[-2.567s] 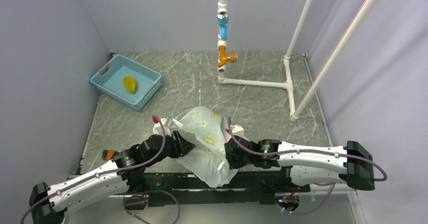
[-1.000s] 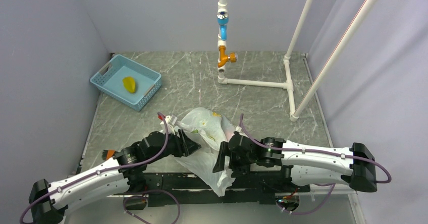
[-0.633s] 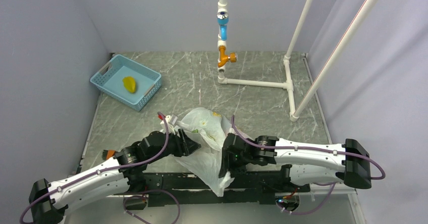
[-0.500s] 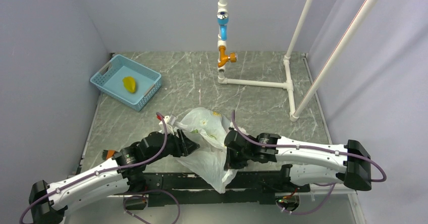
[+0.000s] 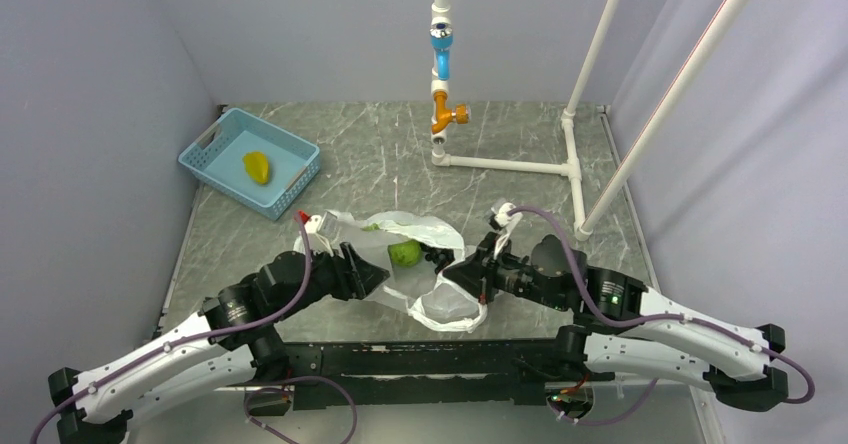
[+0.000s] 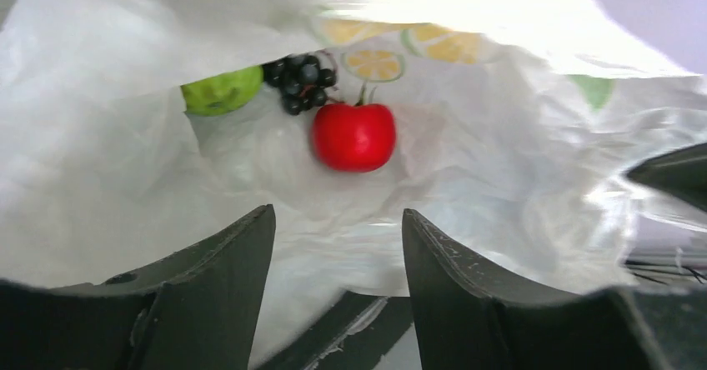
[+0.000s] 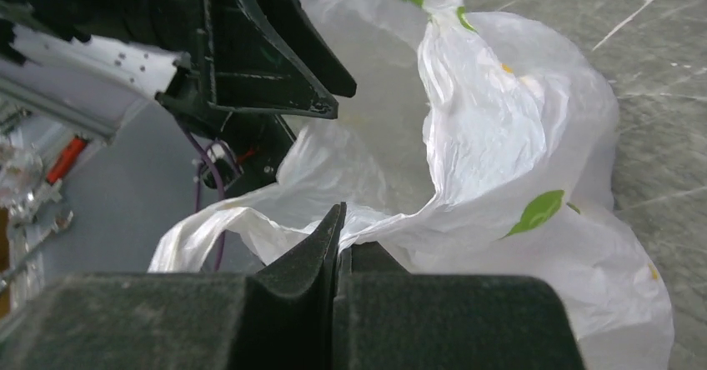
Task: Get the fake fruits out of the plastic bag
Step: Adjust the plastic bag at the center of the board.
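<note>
Though crumpled film hides the red fruit (image 6: 353,136) from above, the left wrist view shows it inside the bag (image 5: 445,309), beside a green fruit (image 5: 404,253) and a dark bunch (image 6: 298,74). Both arms reach inward over the table's (image 5: 350,154) near middle. The left gripper (image 6: 335,220) stands parted at the bag's mouth, and the right gripper (image 7: 338,220) pinches its film tight. A yellow fruit (image 5: 257,167) lies in the blue basket (image 5: 298,184).

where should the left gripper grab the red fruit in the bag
Pinch the red fruit across its round middle, reaching straight in through the plastic bag mouth with the left gripper; its body lies clear of the dark bunch.
</note>
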